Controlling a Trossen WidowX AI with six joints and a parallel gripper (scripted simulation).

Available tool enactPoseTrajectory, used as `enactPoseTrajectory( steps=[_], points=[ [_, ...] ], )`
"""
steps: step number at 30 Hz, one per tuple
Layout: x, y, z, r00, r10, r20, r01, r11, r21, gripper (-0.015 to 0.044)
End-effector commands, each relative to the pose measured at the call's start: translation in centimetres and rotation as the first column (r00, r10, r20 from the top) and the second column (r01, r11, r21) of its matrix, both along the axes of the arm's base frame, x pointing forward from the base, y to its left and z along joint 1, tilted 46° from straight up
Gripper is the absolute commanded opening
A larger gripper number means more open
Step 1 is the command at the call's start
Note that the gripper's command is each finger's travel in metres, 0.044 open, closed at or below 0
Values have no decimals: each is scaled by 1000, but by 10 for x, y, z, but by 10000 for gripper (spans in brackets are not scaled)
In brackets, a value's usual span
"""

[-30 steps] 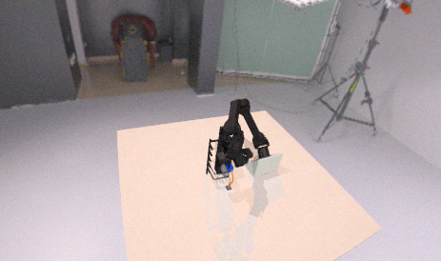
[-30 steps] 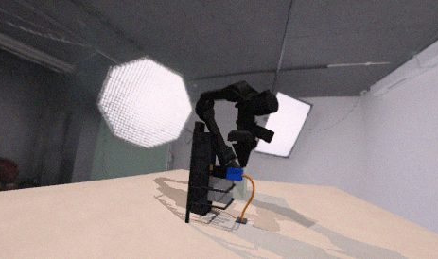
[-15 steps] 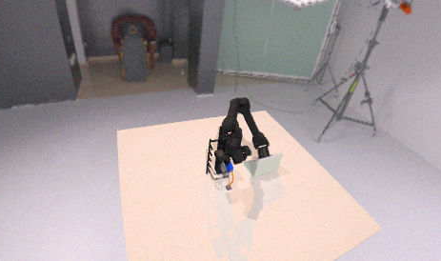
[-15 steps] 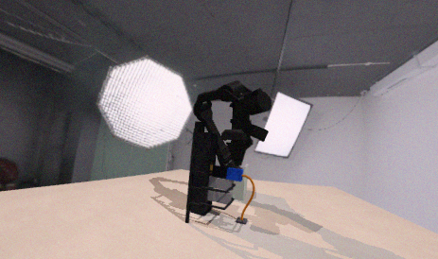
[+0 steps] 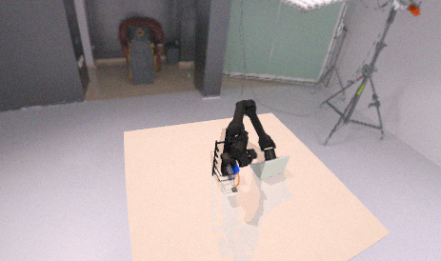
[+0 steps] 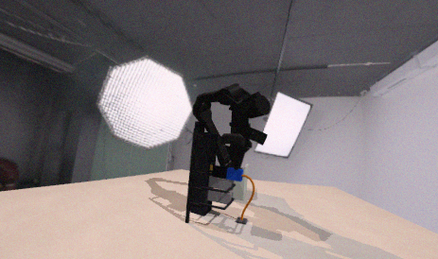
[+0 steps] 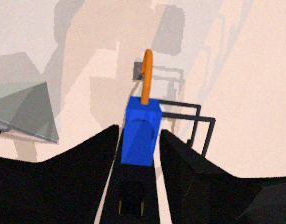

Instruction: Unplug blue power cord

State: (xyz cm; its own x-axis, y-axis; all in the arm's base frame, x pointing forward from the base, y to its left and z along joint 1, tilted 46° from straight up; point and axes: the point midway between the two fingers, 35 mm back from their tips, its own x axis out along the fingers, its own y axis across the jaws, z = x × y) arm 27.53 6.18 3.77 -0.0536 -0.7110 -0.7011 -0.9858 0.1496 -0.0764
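The blue plug (image 5: pixel 235 169) (image 6: pixel 235 174) (image 7: pixel 140 140) has a black front part with gold prongs (image 7: pixel 131 207) that show in the wrist view. Whether the prong tips still touch the strip is hidden. Its orange cord (image 6: pixel 253 191) (image 7: pixel 147 75) (image 5: pixel 238 180) bends down to a small dark block (image 6: pixel 241 220) (image 7: pixel 138 70) on the table. The tall black power strip (image 6: pixel 200 175) stands upright beside the plug's front. My gripper (image 7: pixel 139 132) is partly open, its fingers on either side of the plug, with narrow gaps showing at both sides.
Thin black wire brackets (image 6: pixel 220 206) (image 7: pixel 207 137) stick out below the plug, close to the right finger in the wrist view. A pale green angled panel (image 5: pixel 270 168) (image 7: pixel 31 107) stands to the left in the wrist view. The tan table top (image 5: pixel 170 190) lies under everything.
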Motion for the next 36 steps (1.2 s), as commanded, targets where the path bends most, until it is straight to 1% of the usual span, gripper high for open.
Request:
enactPoseTrajectory(
  steps=[1, 13, 36],
  points=[
    [0, 0, 0, 1000, 0, 0, 0, 1000, 0, 81],
    [0, 0, 0, 1000, 0, 0, 0, 1000, 0, 1],
    [6, 21, -18, 1000, 3, 0, -3, 1000, 1, 0]
  ],
)
